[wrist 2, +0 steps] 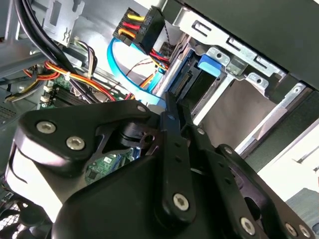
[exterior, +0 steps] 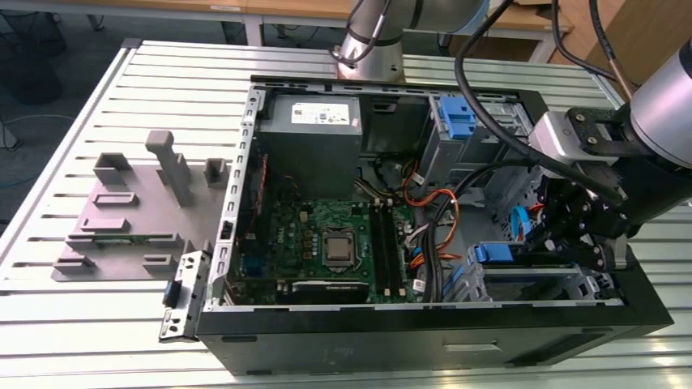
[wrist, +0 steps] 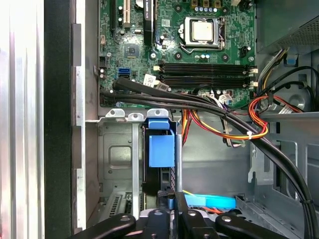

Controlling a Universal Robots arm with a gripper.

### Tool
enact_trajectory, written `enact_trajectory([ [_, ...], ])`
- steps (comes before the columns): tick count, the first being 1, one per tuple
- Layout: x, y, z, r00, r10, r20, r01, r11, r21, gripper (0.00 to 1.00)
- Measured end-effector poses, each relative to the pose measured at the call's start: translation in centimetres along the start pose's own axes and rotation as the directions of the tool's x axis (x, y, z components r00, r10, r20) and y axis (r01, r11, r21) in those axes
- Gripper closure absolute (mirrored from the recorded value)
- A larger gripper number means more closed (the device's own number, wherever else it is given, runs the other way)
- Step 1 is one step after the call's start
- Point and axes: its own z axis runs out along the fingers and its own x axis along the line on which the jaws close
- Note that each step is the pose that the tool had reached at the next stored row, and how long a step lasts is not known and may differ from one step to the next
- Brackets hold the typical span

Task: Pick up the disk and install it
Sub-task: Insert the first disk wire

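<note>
Closed with nothing held between its tips, the claw (wrist 2: 168, 102) is seen in the second wrist view near the end of the disk (wrist 2: 208, 65). A slatted desk (exterior: 97, 324) is occupied by an open black computer case (exterior: 433, 344), and a grey stand (exterior: 119, 219) is set beside it. A green motherboard (exterior: 313, 235) is laid flat inside. The blue-framed disk (wrist: 160, 149) is seated on edge in the metal drive cage (wrist: 117, 159).

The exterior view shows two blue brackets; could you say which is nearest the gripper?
The blue bracket at the exterior view's lower right, in the drive cage beside the gripper; the other sits farther up.
</note>
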Motion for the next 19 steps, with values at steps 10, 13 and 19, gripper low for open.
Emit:
enact_trajectory([
  [10, -0.09, 0.01, -1.03, 1.0000, 0.000, -0.0005, 0.000, 1.0000, 0.0000, 0.76],
  [13, -0.18, 0.02, -2.06, 1.0000, 0.000, -0.0007, 0.000, 1.0000, 0.0000, 0.76],
  [19, -0.30, 0.04, -3.43, 1.0000, 0.000, -0.0007, 0.000, 1.0000, 0.0000, 0.76],
])
